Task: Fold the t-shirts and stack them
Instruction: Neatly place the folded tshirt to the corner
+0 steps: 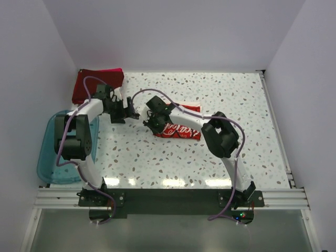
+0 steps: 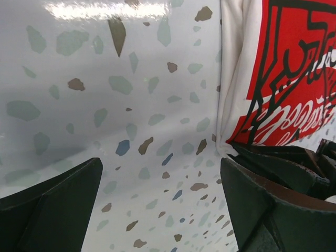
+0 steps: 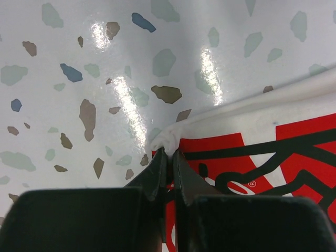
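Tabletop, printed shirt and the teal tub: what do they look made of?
Tabletop: hard, glossy, speckled like terrazzo; lamp glare mirrors off it. Stone or laminate, cannot tell.
Cream-white t-shirt: soft matte cloth; its edge puckers where the right gripper pinches it.
Teal tub: likely plastic; smooth, tinted and see-through.

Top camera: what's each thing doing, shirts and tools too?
cream-white shirt: folded, flat on table, edge pinched.
dark red shirt: folded, at back left corner.
pink shirt: only an edge shows behind it.
teal tub: upright, beside left arm.
left tool: open, over bare table.
right tool: shut on cream-white shirt's edge.
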Controlling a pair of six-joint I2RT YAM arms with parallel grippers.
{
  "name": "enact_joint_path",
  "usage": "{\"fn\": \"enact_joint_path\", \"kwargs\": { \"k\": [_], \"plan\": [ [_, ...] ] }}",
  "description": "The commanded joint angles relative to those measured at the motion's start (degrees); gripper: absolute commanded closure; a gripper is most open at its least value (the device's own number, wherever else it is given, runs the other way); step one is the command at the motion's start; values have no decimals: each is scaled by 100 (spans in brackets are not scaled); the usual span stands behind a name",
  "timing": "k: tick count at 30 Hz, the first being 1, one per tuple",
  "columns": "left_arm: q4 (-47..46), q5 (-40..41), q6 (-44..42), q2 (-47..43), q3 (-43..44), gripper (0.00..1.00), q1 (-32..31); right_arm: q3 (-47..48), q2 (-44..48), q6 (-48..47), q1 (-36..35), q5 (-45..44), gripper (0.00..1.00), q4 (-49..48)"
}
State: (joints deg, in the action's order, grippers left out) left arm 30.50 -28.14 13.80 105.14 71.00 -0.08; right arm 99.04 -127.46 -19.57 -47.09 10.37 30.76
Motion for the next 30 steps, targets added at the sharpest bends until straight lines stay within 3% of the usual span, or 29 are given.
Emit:
{"fn": "enact_joint_path", "kwargs": {
  "k": [1, 5, 8, 17, 30],
  "plan": [
    [-684, -770, 412, -46, -350, 0, 8, 26, 177, -82, 103, 237, 100, 105],
    [-1781, -1639, 1114, 32, -640, 0, 8, 176, 414, -73, 384, 632, 100, 140],
    [-2458, -1817, 1677, 111, -763, 0, -1, 89, 678, 102, 577, 975, 100, 9],
    [-4296, -1739, 3627, 506, -1272, 0, -396, -219, 1100, 366, 894, 1634, 100, -377],
    [-6030, -1036, 5308, 1069, -1555, 0, -1187, -158, 1109, 498, 930, 1811, 100, -378]
  ]
}}
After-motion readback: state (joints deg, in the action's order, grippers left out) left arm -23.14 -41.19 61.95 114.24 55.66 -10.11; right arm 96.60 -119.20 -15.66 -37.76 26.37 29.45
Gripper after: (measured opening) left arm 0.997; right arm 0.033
